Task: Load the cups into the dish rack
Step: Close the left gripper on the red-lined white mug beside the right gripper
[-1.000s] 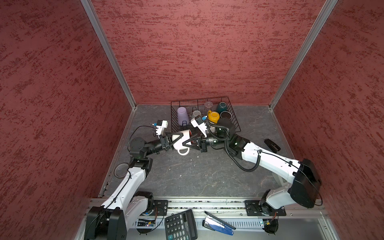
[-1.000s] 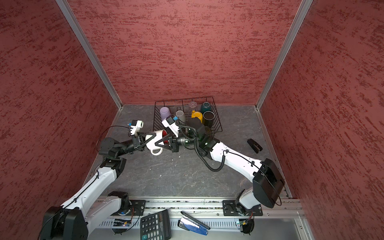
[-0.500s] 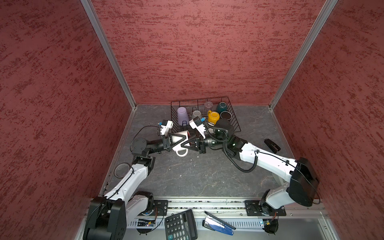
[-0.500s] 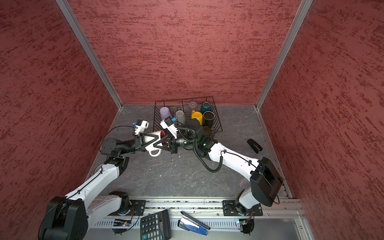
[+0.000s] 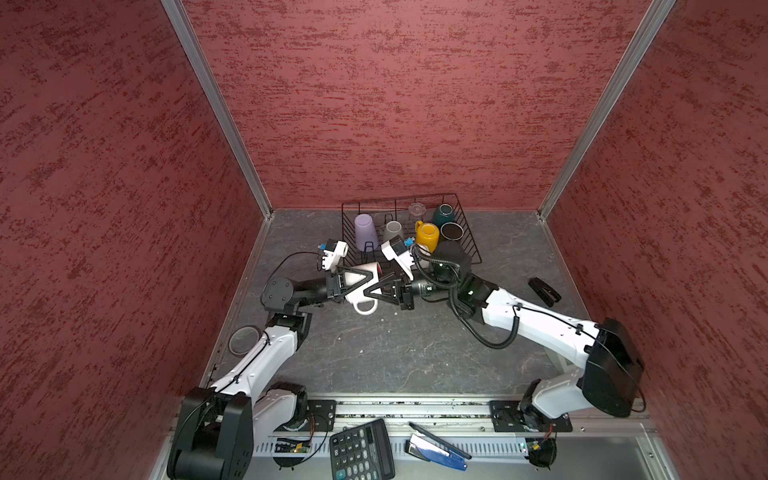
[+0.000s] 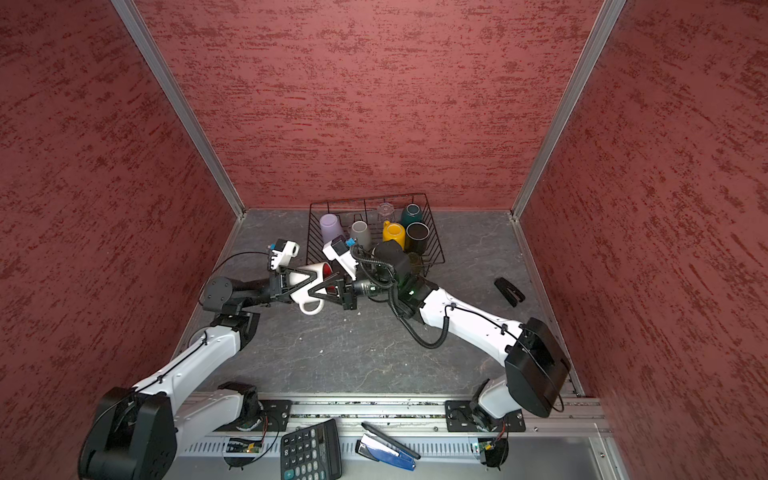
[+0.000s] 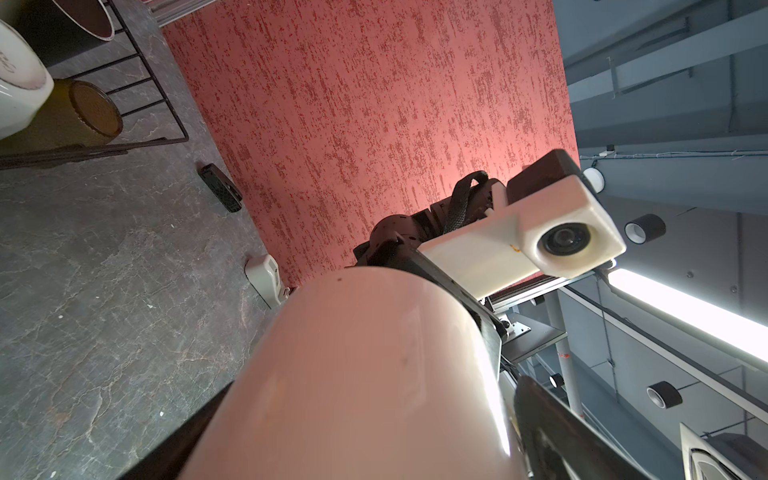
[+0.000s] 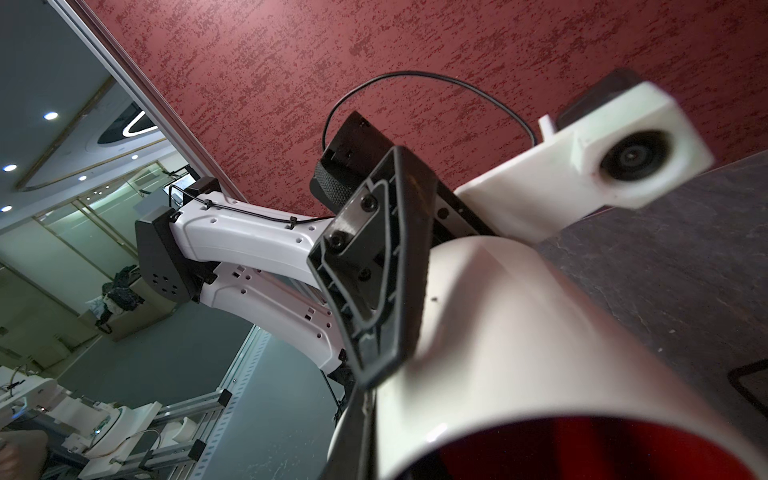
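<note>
The white mug with the red inside (image 8: 519, 332) hangs in the air between the two arms, just in front of the dish rack (image 5: 468, 239). It lies on its side, red mouth toward the rack. The right gripper (image 5: 372, 292) is pinched tight on the mug's wall at the rim. The left gripper (image 6: 305, 282) stands spread wide, its fingers (image 8: 374, 270) straddling the mug's closed end. I cannot tell whether the pads touch it.

Inside the rack sit the lavender tumbler (image 5: 365, 230), the grey mug (image 5: 392, 230), the yellow mug (image 5: 427, 236), the clear glass (image 5: 417, 211), the teal mug (image 5: 442, 215) and the black mug (image 5: 452, 232). In the left wrist view the olive-brown glass (image 7: 89, 110) sits in a corner of the rack, just beside another white mug (image 7: 16, 83).
</note>
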